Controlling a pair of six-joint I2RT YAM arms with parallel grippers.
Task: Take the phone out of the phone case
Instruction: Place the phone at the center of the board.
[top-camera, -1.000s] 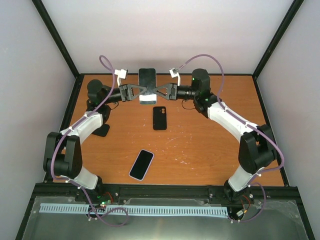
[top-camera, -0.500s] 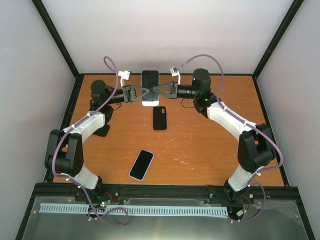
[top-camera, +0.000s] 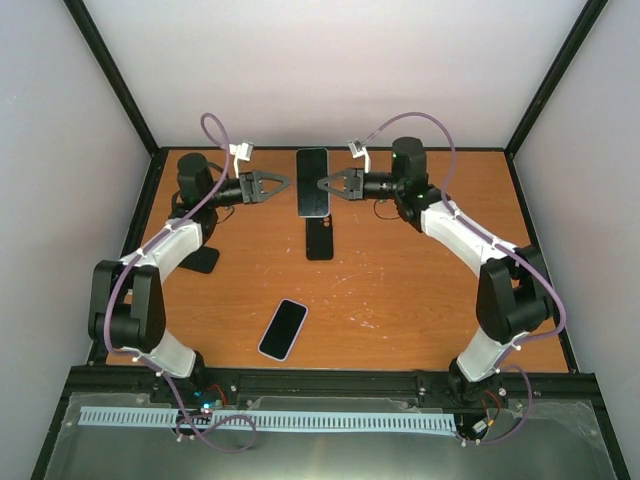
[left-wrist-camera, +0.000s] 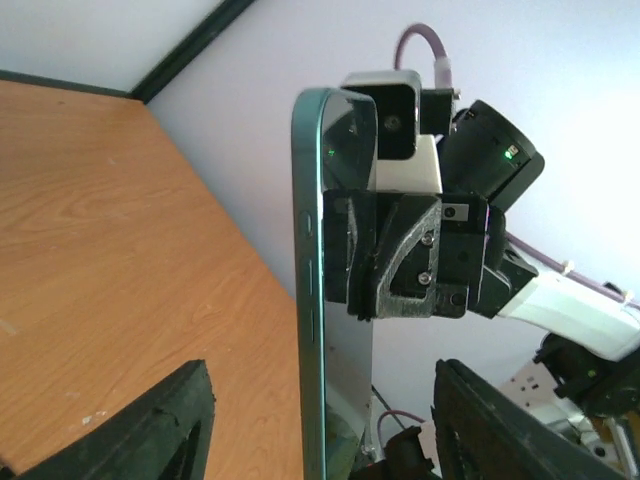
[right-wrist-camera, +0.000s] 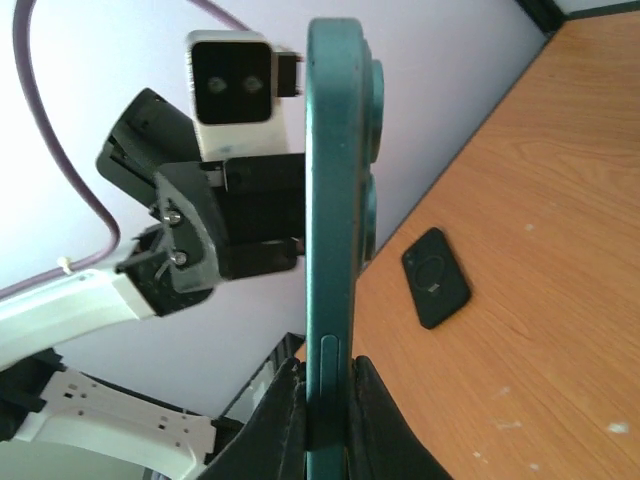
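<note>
1. From the top: can see the teal phone (top-camera: 311, 175) held up over the far bench (top-camera: 420, 290), right claw (top-camera: 322, 186) clamped on its edge, left claw (top-camera: 287, 184) spread wide, not touching.
2. Right wrist only: catches the camera bumps (right-wrist-camera: 371, 90).
3. Top again: black case (top-camera: 320, 240) flat on the bench nearby.

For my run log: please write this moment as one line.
left tool: open, off phone | right tool: shut on phone | case: lying on table

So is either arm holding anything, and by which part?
The right end effector pinches the teal phone midway along one long edge; the left end effector holds nothing.
</note>
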